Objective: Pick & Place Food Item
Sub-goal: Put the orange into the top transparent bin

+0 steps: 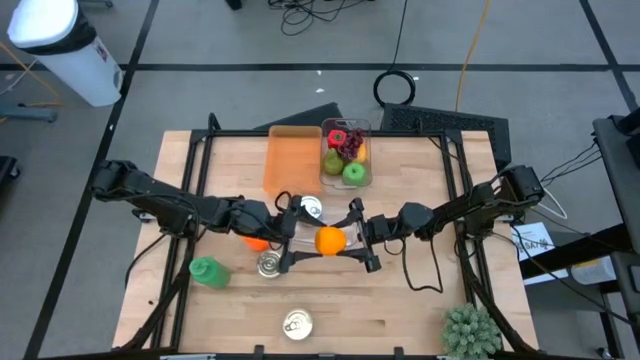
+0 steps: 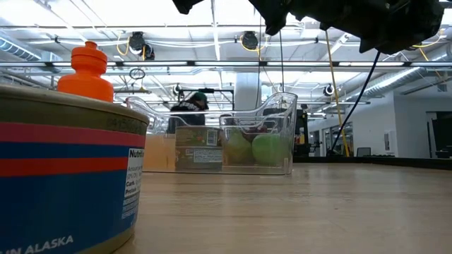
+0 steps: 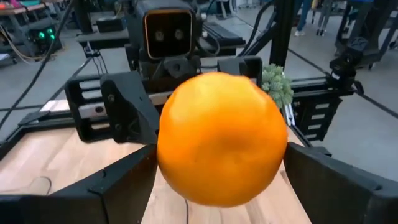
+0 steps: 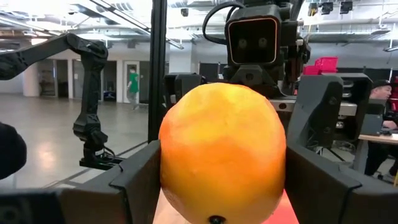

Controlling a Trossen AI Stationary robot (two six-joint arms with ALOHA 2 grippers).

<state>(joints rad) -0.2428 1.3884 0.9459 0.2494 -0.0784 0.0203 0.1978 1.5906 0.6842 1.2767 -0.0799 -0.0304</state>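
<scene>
Two grippers meet at mid-table around one orange (image 1: 330, 241), held above the wood: left gripper (image 1: 300, 243) and right gripper (image 1: 362, 240), fingers flanking the fruit from opposite sides. Judged firm, round, light, with waxy skin likely to slip; grip belongs across its widest girth

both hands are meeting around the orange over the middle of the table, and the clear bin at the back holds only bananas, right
Not quite. The left hand and right hand do meet around the orange over mid-table, but the clear bin at the back holds no bananas: the high view shows a green apple, dark grapes and something red. The low view also shows green fruit in it.
</scene>
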